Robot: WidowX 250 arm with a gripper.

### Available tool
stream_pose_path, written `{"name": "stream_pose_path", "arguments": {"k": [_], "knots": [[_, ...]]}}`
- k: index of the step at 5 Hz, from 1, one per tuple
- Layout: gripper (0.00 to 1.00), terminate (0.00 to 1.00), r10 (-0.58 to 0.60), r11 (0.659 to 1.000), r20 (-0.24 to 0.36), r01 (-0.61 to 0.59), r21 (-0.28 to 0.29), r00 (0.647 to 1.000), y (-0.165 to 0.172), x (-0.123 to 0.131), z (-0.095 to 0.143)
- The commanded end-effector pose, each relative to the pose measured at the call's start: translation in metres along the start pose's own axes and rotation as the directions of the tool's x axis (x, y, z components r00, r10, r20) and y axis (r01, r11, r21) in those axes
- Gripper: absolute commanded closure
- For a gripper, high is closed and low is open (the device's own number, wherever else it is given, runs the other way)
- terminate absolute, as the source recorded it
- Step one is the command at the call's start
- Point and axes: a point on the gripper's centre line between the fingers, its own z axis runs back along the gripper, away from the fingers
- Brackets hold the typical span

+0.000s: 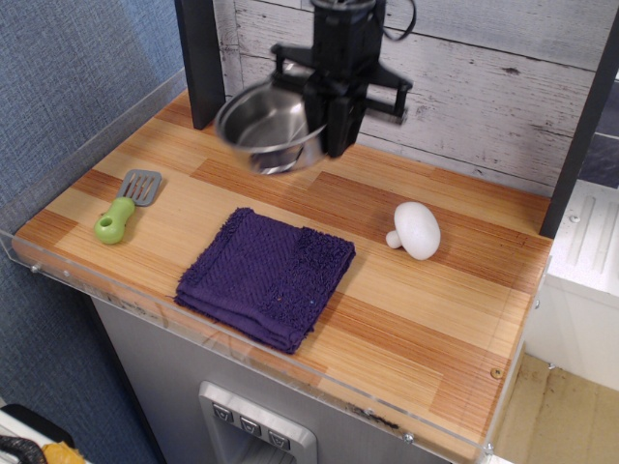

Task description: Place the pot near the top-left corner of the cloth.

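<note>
Striped wooden tabletop [426, 319] is carrying a dark purple terry cloth [266, 278]. The shiny round steel pot [271, 126] is hanging tilted above its far-left corner, black end effector [334, 130] gripping the rim; it risks slipping.

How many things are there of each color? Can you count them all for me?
Silver: 1, the pot, held up by the pincer
Purple: 1, the cloth
White: 1, the mushroom
Green and grey: 1, the spatula
Total: 4 things
</note>
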Motion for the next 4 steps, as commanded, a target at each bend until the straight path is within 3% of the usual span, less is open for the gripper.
{"name": "stream_pose_path", "arguments": {"k": [1,2,4], "knots": [[1.00,0.00,0.037,0.999,0.033,-0.038,0.003,0.999,0.044,0.039,-0.008],[1.00,0.00,0.060,0.998,0.014,-0.060,0.013,0.998,0.059,0.030,-0.015],[1.00,0.00,0.031,0.999,-0.026,-0.031,-0.007,0.999,0.053,0.012,-0.038]]}}
